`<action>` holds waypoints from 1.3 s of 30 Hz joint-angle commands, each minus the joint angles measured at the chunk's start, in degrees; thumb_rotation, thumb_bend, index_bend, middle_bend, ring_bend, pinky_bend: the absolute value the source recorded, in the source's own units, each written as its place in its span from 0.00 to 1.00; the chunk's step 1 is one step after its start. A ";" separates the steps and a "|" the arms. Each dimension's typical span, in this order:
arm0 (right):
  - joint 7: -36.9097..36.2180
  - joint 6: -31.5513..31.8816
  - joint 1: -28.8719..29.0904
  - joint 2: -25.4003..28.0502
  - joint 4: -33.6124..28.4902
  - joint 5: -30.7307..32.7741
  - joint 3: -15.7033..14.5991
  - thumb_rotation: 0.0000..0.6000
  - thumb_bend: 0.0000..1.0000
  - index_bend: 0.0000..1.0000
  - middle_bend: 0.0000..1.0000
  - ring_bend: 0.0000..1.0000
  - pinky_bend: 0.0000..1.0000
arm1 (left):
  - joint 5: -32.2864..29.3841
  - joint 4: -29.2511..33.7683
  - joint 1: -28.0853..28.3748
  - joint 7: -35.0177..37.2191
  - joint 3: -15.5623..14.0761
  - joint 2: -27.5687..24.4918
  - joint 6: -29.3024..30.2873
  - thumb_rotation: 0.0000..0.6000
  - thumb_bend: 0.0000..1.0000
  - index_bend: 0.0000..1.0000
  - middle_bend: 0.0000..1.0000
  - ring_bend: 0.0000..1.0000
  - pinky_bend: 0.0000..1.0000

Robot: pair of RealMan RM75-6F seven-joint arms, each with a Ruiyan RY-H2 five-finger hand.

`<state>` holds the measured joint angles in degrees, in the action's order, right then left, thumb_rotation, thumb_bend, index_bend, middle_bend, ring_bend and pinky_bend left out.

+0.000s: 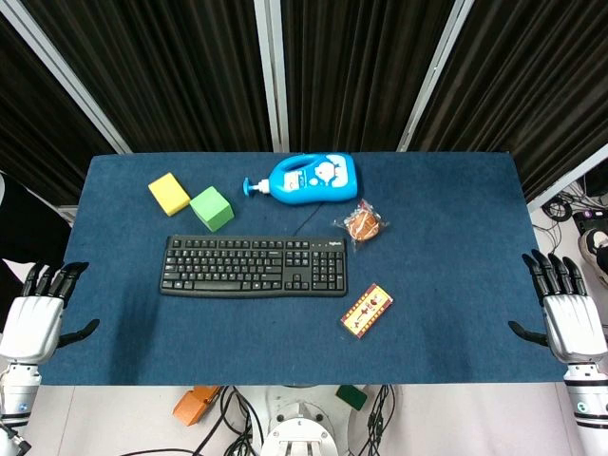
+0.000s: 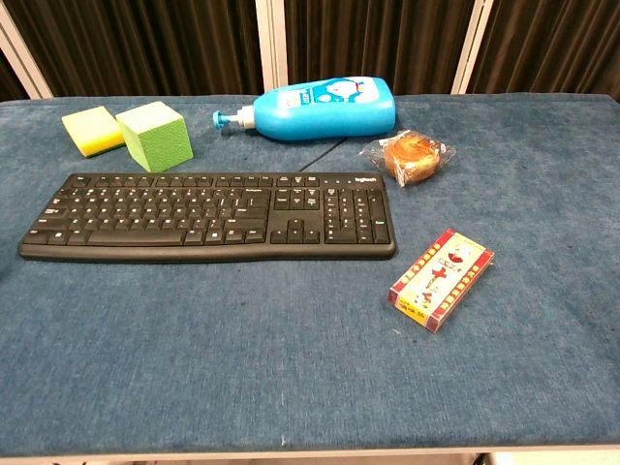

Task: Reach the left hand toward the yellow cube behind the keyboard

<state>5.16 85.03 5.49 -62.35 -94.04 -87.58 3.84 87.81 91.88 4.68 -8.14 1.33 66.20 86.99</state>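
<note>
The yellow cube [image 1: 169,193] [image 2: 92,130] lies on the blue table behind the left end of the black keyboard [image 1: 254,265] [image 2: 208,215], beside a green cube [image 1: 211,208] [image 2: 154,135]. My left hand [image 1: 40,313] hangs at the table's left front edge, fingers apart and holding nothing, well short of the yellow cube. Over at the right front edge, my right hand [image 1: 567,309] is likewise spread and empty. Neither hand shows in the chest view.
A blue pump bottle [image 1: 309,179] [image 2: 310,109] lies on its side behind the keyboard. A wrapped pastry [image 1: 362,226] [image 2: 407,157] sits to its right. A red and yellow box [image 1: 367,311] [image 2: 442,278] lies at the keyboard's right front.
</note>
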 commanded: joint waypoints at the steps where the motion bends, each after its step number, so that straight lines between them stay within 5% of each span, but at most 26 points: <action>1: -0.23 0.09 -0.07 0.01 0.15 -0.06 -0.05 1.00 0.11 0.00 0.09 0.00 0.00 | -0.08 0.19 -0.02 -0.21 -0.09 0.01 -0.20 1.00 0.16 0.12 0.16 0.12 0.03; 9: -1.66 0.94 -0.51 0.10 0.94 -0.34 -0.12 1.00 0.11 0.00 0.09 0.00 0.00 | 2.76 2.45 2.92 -2.12 1.24 -0.40 -1.42 1.00 0.16 0.13 0.21 0.17 0.07; 14: -2.55 1.67 -0.92 0.13 1.51 -0.76 -0.29 1.00 0.11 0.00 0.09 0.00 0.00 | 4.38 4.81 8.75 -3.81 2.87 -0.36 -7.90 1.00 0.19 0.22 0.42 0.41 0.48; 16: -3.00 1.86 -1.10 0.08 1.75 -0.72 -0.34 1.00 0.11 0.00 0.09 0.00 0.00 | 3.95 5.69 11.58 -3.27 3.48 0.00 -11.92 1.00 0.24 0.26 0.60 0.59 0.63; 19: -3.51 1.96 -1.30 -0.04 2.10 -0.64 -0.43 1.00 0.11 0.00 0.09 0.00 0.00 | 2.71 6.28 15.23 -2.41 4.10 0.85 -17.56 1.00 0.35 0.28 0.76 0.76 0.74; 24: -3.78 1.86 -1.42 -0.09 2.36 -0.47 -0.49 1.00 0.12 0.00 0.09 0.00 0.00 | -2.05 6.56 21.58 -5.48 5.04 3.16 -28.34 1.00 0.52 0.28 0.91 0.92 0.89; 29: -3.57 1.81 -1.40 -0.02 2.15 -0.45 -0.43 1.00 0.11 0.00 0.09 0.00 0.00 | -10.04 7.05 26.04 -11.60 5.98 5.33 -35.80 1.00 0.59 0.24 0.94 0.96 0.93; 39: -3.25 1.22 -1.34 -0.13 2.03 0.20 -0.31 1.00 0.11 0.00 0.09 0.00 0.00 | -21.29 4.19 30.68 -17.63 5.71 9.86 -40.10 1.00 0.60 0.22 0.94 0.96 0.93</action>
<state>1.91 86.25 4.15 -62.48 -92.01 -87.39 3.53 67.58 96.72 34.52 -24.93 7.08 75.21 47.61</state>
